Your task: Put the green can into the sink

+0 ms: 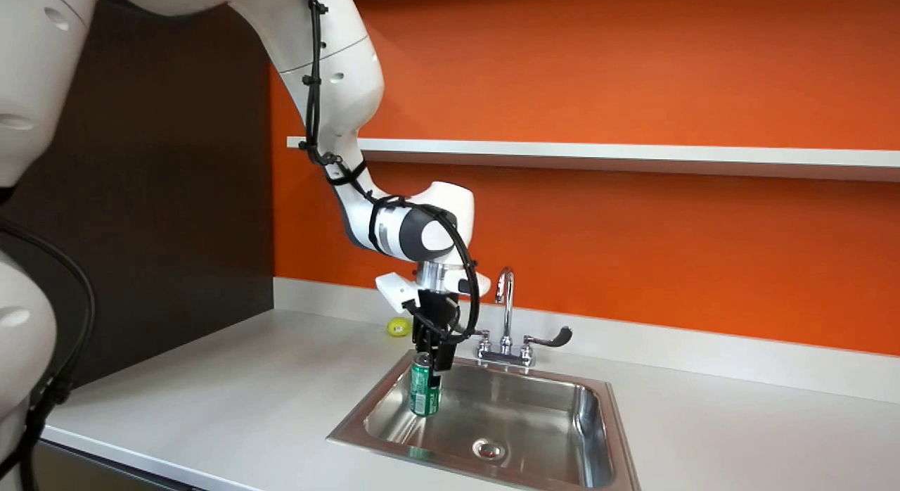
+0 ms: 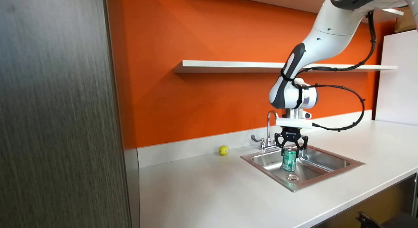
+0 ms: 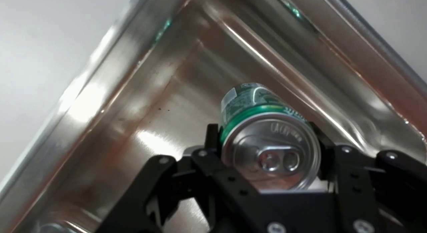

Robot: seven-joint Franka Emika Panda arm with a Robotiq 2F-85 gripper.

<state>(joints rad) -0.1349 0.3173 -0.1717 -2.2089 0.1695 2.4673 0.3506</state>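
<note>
The green can [image 1: 424, 392] is upright in the steel sink [image 1: 615, 435], toward its back left in that exterior view. It also shows in an exterior view [image 2: 289, 160] and in the wrist view [image 3: 253, 101], with its silvery top and pull tab facing the camera. My gripper [image 3: 265, 136] points down with a finger against each side of the can and is shut on it near the top. The sink's round drain [image 1: 488, 449] lies nearer the front. Whether the can's bottom touches the sink floor, I cannot tell.
A chrome faucet [image 1: 507, 315] with two handles stands behind the sink, close to the gripper. A small yellow-green round object [image 2: 223, 150] lies on the counter [image 2: 196, 188] by the backsplash. A white shelf [image 1: 598, 157] runs along the orange wall. A dark panel [image 1: 155, 160] borders the counter.
</note>
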